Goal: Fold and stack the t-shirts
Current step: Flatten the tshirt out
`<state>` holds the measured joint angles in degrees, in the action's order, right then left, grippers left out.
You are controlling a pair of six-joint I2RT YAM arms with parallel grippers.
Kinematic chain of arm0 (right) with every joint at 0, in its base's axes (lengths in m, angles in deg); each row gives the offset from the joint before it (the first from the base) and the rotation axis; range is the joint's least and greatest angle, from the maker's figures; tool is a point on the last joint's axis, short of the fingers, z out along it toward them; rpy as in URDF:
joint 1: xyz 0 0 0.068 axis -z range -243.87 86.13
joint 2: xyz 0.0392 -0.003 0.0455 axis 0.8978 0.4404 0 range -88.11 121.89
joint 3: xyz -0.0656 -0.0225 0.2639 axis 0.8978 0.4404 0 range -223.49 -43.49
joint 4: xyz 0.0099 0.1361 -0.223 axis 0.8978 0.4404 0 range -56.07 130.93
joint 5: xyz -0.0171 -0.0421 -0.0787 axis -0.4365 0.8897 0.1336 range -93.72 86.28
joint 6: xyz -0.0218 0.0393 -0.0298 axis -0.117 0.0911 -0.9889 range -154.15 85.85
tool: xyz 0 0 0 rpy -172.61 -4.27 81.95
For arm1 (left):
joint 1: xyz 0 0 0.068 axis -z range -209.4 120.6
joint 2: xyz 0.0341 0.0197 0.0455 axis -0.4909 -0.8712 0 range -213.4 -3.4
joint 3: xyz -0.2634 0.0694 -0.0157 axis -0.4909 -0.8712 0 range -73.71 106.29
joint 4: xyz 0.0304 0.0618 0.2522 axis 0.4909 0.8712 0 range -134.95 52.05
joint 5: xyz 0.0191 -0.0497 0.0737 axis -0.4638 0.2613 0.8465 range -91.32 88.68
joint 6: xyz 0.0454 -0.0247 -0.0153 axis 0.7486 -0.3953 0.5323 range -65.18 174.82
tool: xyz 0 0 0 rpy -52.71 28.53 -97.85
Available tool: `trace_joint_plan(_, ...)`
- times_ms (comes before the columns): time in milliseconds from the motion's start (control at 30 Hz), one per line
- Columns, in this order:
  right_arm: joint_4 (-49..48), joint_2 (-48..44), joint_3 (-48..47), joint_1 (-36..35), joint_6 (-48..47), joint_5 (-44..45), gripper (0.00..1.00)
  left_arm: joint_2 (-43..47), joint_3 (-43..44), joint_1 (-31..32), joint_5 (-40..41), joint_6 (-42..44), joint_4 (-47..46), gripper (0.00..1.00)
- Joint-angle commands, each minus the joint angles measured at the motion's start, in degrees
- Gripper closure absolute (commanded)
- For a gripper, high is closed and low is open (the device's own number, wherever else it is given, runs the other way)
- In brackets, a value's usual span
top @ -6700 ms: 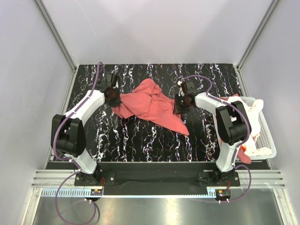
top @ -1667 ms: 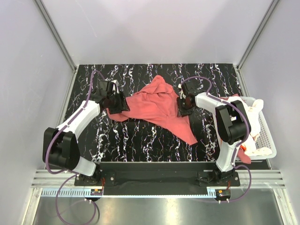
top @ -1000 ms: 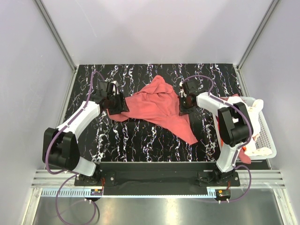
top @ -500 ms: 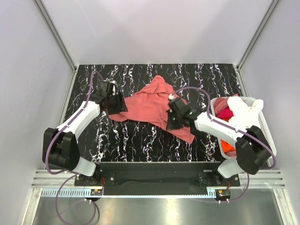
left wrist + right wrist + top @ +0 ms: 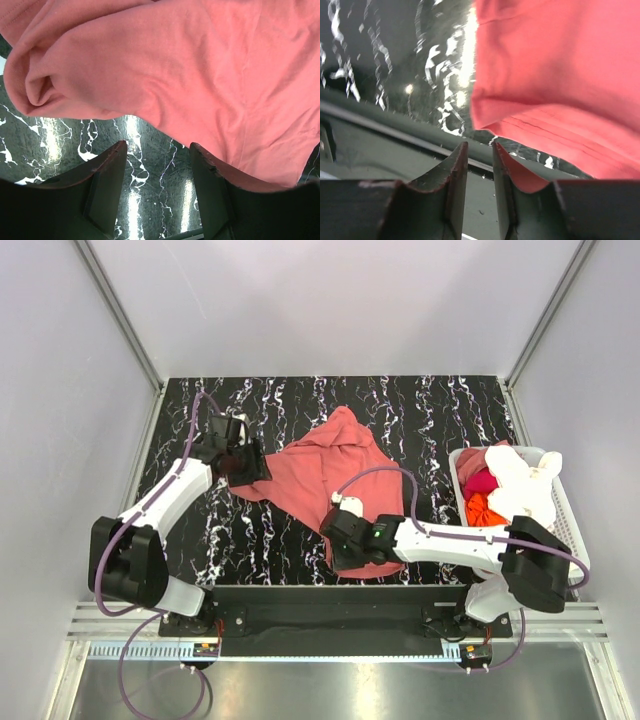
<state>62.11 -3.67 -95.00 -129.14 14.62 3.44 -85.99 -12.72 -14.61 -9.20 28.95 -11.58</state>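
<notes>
A large salmon-pink t-shirt (image 5: 320, 465) lies crumpled and half spread on the black marbled table (image 5: 440, 420). My left gripper (image 5: 250, 465) is at its left edge. In the left wrist view that gripper (image 5: 157, 150) is open over bare table, with the shirt (image 5: 175, 65) just ahead and nothing between the fingers. My right gripper (image 5: 338, 545) hovers low at the shirt's near corner, by the table's front edge. Its jaws (image 5: 479, 147) stand a narrow gap apart with no cloth between them. The shirt's hem (image 5: 555, 75) lies just beyond and to the right.
A white slatted basket (image 5: 572, 540) at the right edge holds magenta (image 5: 482, 483), orange (image 5: 482, 510) and cream (image 5: 522, 490) shirts. The table's front rail (image 5: 395, 130) runs right under the right gripper. Aluminium frame posts and grey walls enclose the table.
My right arm swung from the shirt's far right side to the table's front edge, pulling the shirt's right tail towards the front, and its jaws have parted. The left gripper has barely moved.
</notes>
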Motion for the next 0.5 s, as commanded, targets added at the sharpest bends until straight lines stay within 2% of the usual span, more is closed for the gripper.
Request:
trace_joint_plan(0,5.4,-2.2,-3.4,-1.0,11.0,10.4,0.66,2.7,0.4,0.9,-1.8,1.8,-0.9,0.41)
trace_joint_plan(133,19.8,-7.7,-5.4,-0.8,28.2,20.9,0.65,2.4,1.5,4.4,-3.6,1.6,-0.9,0.41)
trace_joint_plan(167,26.7,-8.6,-5.4,-0.8,38.1,23.0,0.65,2.1,2.1,5.2,-3.9,1.5,-0.9,0.41)
trace_joint_plan(233,32.2,-11.7,-4.1,-0.6,46.7,23.1,0.67,1.6,2.6,7.2,-4.5,0.9,-0.9,0.41)
trace_joint_plan(267,36.5,-12.7,-3.2,-0.6,54.8,21.7,0.67,1.5,2.8,7.5,-4.5,0.6,-1.0,0.41)
trace_joint_plan(367,39.2,-18.0,2.9,-0.5,66.2,17.7,0.67,2.3,1.9,8.0,-4.7,-0.5,-1.9,0.41)
trace_joint_plan(467,39.2,-22.1,9.7,0.0,71.1,17.0,0.68,4.0,0.6,8.0,-4.9,-1.5,-3.7,0.41)
